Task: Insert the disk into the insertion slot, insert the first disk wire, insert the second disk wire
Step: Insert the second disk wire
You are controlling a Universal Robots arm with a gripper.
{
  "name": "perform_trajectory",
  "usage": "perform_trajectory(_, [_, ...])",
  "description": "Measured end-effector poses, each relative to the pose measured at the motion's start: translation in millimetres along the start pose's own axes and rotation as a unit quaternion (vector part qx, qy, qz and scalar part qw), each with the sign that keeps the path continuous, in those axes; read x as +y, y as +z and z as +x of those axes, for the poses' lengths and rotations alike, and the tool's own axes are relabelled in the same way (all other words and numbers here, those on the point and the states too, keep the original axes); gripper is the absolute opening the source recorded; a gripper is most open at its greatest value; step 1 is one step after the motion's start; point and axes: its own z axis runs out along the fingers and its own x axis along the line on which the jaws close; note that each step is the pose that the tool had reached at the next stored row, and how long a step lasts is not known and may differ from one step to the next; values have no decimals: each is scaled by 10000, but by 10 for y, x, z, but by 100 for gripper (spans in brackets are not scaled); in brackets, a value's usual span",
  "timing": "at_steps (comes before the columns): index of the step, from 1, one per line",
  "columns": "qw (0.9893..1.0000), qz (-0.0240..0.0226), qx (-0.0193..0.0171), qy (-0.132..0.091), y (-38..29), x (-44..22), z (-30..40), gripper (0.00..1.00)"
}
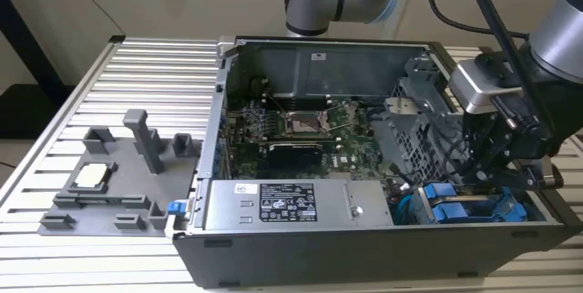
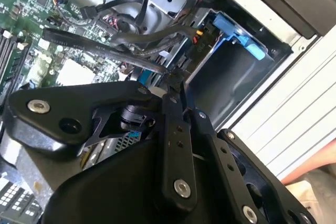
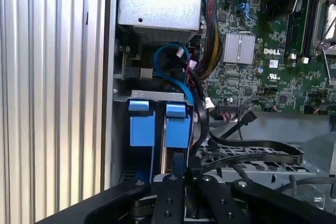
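My gripper (image 1: 487,180) reaches down into the open computer case at the exterior view's lower right. Its fingertips (image 3: 190,174) stand close together, shut on the end of a black disk wire (image 3: 199,129) that curves down to them. Two blue-tabbed carriers (image 3: 142,124) (image 3: 177,124) sit side by side in the grey insertion slot (image 3: 157,95). I cannot tell which one holds the disk. The gripper is right beside the second carrier. In the second wrist view the fingertips (image 2: 176,85) meet among black cables, with a blue tab (image 2: 236,35) and the slot's grey wall (image 2: 231,77) beyond.
A labelled power supply (image 1: 282,204) fills the case's front, with the motherboard (image 1: 291,122) behind it. A perforated metal cage (image 1: 410,122) stands next to the arm. A blue cable (image 3: 168,61) loops above the carriers. A grey fixture plate (image 1: 109,184) lies on the slatted table (image 1: 136,67).
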Motion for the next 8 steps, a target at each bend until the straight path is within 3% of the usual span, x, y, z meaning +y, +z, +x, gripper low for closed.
perform_trajectory(3, [10000, 0, -1, 11, 45, -42, 15, 16])
perform_trajectory(8, [10000, 2, -2, 47, 73, -49, 18, 16])
